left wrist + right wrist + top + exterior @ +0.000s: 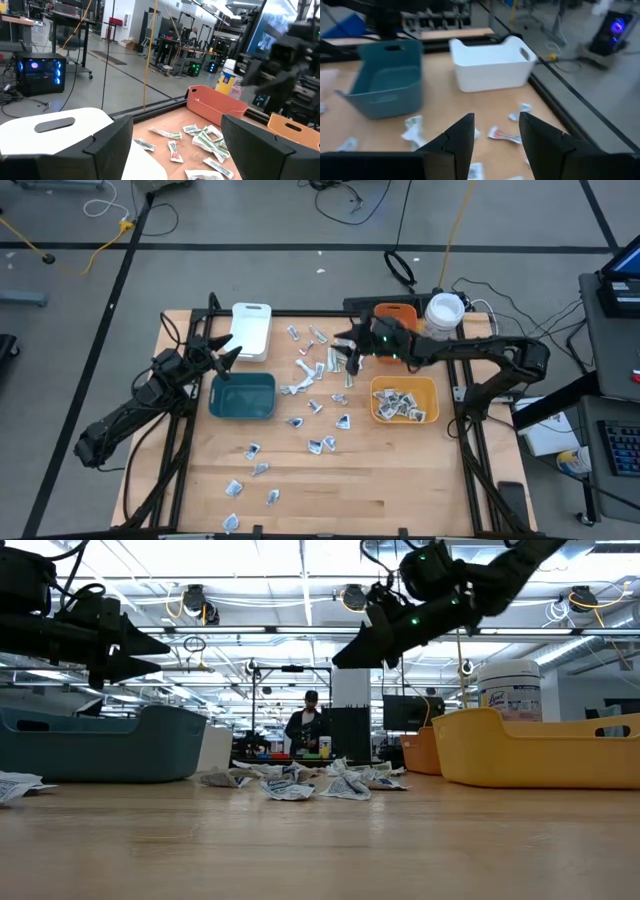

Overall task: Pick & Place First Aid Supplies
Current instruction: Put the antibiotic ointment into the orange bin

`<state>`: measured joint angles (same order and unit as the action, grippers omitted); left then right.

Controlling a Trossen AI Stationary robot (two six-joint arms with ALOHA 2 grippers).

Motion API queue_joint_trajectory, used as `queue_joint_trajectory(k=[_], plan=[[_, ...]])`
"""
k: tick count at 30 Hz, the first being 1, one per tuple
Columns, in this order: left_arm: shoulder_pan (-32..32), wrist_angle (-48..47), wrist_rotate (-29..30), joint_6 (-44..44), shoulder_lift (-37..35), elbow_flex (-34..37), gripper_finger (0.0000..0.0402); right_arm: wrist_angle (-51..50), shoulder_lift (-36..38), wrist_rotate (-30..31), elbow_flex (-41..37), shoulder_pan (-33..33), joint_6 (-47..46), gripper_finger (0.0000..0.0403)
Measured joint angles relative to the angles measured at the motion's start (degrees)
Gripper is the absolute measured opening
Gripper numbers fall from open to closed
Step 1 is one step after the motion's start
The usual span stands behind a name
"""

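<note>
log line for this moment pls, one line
left gripper: open, empty, between white bin and teal bin | right gripper: open, empty, above packets | yellow bin: holds packets

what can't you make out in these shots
- Print on the packets: too small in the high view.
- Teal bin contents: its wall hides the inside in the low view.
- Yellow bin contents: same, wall hides them.
- Right gripper: finger bases cut off by the right wrist view's edge.
</note>
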<state>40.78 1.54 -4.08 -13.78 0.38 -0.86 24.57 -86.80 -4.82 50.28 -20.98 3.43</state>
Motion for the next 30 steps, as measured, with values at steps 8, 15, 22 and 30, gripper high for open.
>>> queue_joint_trajectory(k=[8, 15, 22, 30], plan=[[0.02, 0.11, -1.09, -7.52, -0.01, 0.00, 0.0305, 10.72, 0.02, 0.14, -5.36, 4.09, -0.89, 0.0144], [-0.06, 0.17, -5.44, -11.84, 0.01, -0.21, 0.0305, 11.69, 0.02, 0.26, -5.36, 4.05, -3.81, 0.0145], [-0.09, 0.09, -10.01, -13.97, 3.48, -0.43, 0.0305, 14.51, 0.02, 0.26, -5.33, 4.08, -4.20, 0.0144], [-1.37, -6.36, -7.88, -12.08, 15.77, -10.59, 0.0295, 17.34, 0.02, 0.45, -5.31, 2.70, -6.02, 0.0142]])
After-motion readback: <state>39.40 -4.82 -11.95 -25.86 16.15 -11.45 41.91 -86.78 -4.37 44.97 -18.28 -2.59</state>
